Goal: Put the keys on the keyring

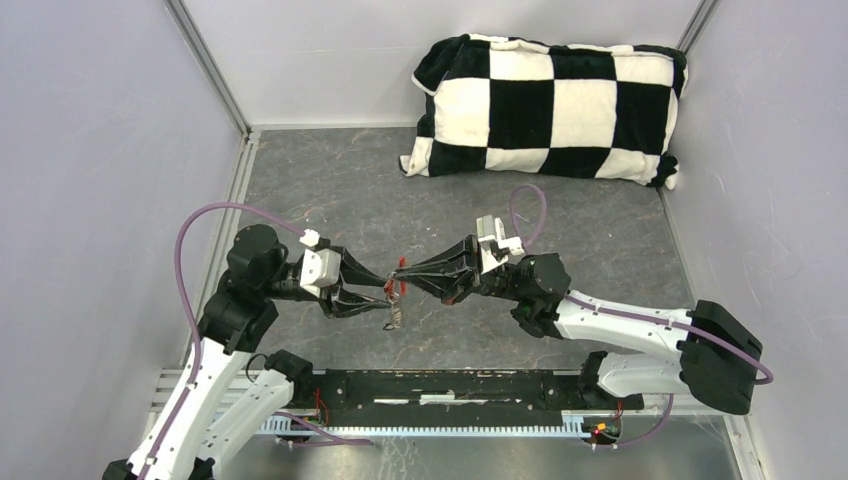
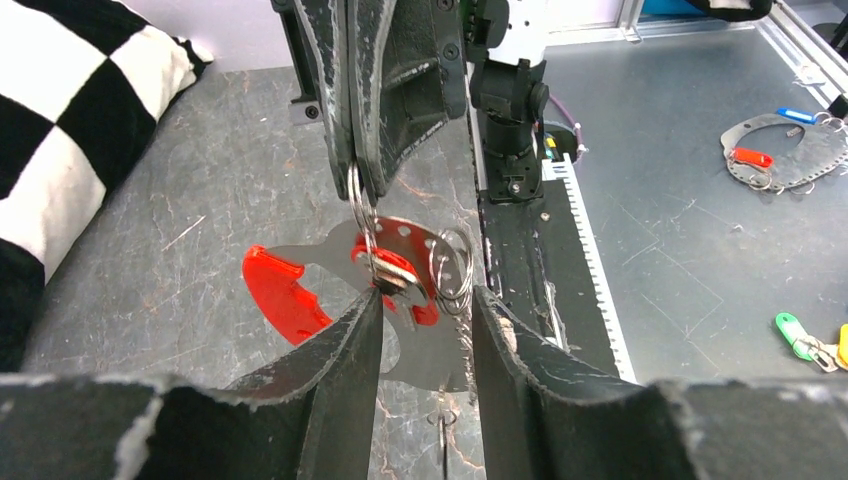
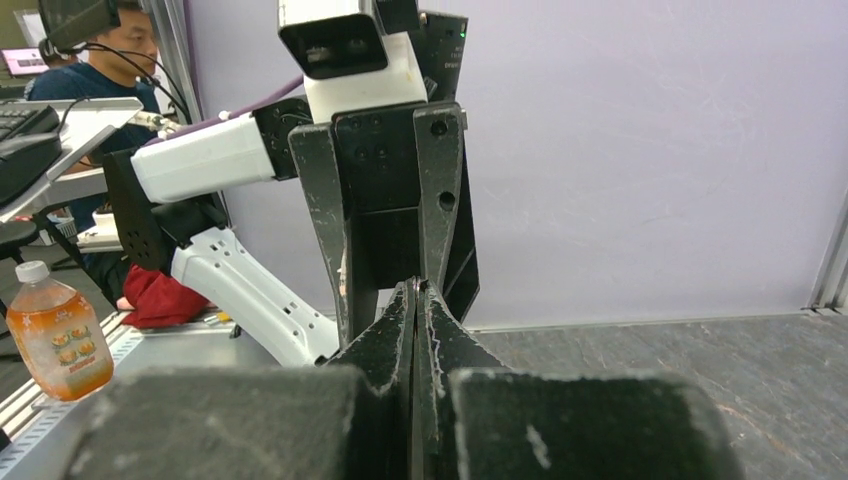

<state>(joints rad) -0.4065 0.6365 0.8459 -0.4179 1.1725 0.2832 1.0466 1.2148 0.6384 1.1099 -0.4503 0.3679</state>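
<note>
My two grippers meet above the middle of the table. My right gripper (image 1: pixel 407 282) is shut on a thin silver ring (image 2: pixel 357 200) of the keyring; its fingers (image 3: pixel 414 300) are pressed together. Below the ring hang the red fob (image 2: pixel 275 292), also in the top view (image 1: pixel 400 267), and a flat grey metal piece (image 2: pixel 440 345). My left gripper (image 2: pixel 425 295) has its jaws a little apart, with that metal piece hanging just beyond the fingertips. A small key (image 2: pixel 445 430) dangles below on a ring (image 1: pixel 396 318). The key heads are not clear.
A black-and-white checkered pillow (image 1: pixel 548 108) lies at the back right. Grey walls close both sides. A toothed metal rail (image 1: pixel 450 392) runs along the near edge. Outside the cell lie other key sets (image 2: pixel 785 155) and a green tag (image 2: pixel 792 330).
</note>
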